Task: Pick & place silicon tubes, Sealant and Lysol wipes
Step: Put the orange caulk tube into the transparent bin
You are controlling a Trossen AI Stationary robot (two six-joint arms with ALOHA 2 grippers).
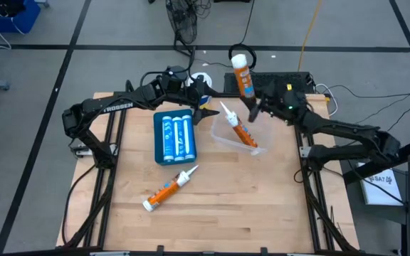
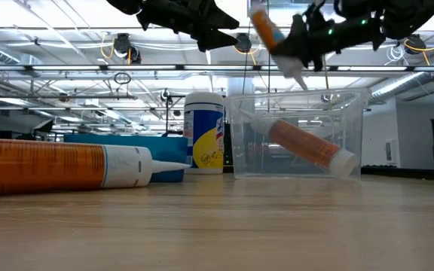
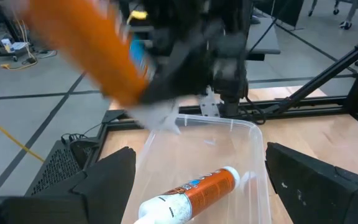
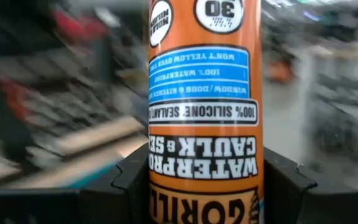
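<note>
Tabletop, sealant tube clamped in right end effector

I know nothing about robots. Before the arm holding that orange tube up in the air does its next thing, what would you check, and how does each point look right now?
1. Grip: the right gripper is clamped on the orange silicone caulk tube, fingers on both sides. Ok.
2. Tube over the clear plastic tub: in the high view it hangs past the tub's far edge. Not ok yet.
3. Room in the tub: one orange tube already lies slanted inside, with space beside it. Ok.
4. Left gripper: open, close beside the tub's far corner, possibly in the way. Cannot tell.
5. Other items out of the path: the tube on the table, blue tray and Lysol wipes canister. Ok.
</note>
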